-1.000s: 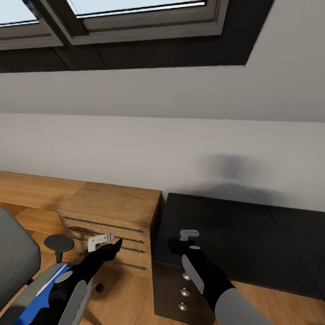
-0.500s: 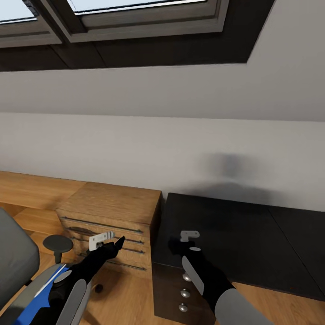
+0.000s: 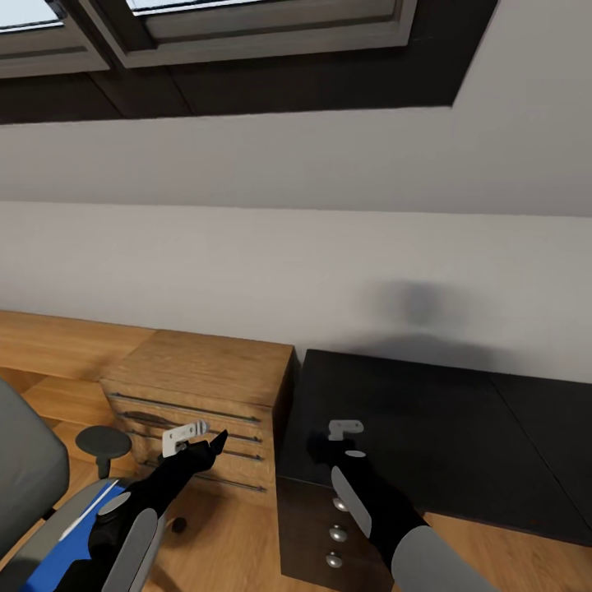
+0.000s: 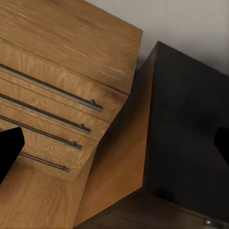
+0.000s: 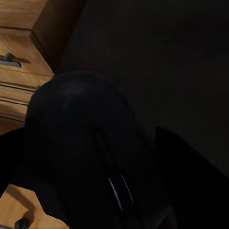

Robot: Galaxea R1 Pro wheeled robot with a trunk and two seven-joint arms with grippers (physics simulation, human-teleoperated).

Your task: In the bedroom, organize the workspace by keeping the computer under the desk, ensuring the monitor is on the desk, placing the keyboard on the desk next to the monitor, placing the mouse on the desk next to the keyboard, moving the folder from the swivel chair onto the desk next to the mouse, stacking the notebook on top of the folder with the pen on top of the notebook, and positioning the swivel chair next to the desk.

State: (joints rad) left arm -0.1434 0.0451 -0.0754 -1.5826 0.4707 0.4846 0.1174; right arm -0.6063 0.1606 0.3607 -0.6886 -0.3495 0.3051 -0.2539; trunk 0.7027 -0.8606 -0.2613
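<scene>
Mouse [image 5: 81, 152] sits clenched in my right tool [image 3: 325, 448] over the tabletop [image 3: 427, 427], unchanged; left tool [image 4: 114, 143] spread, empty; view tilted slightly; folder [image 3: 78, 534] remains on swivel chair [image 3: 29, 477].

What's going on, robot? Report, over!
Left gripper open, empty, by the wooden drawers. Right gripper shut on the mouse, over the desk. Folder on the swivel chair. Nothing seen in the way.
</scene>
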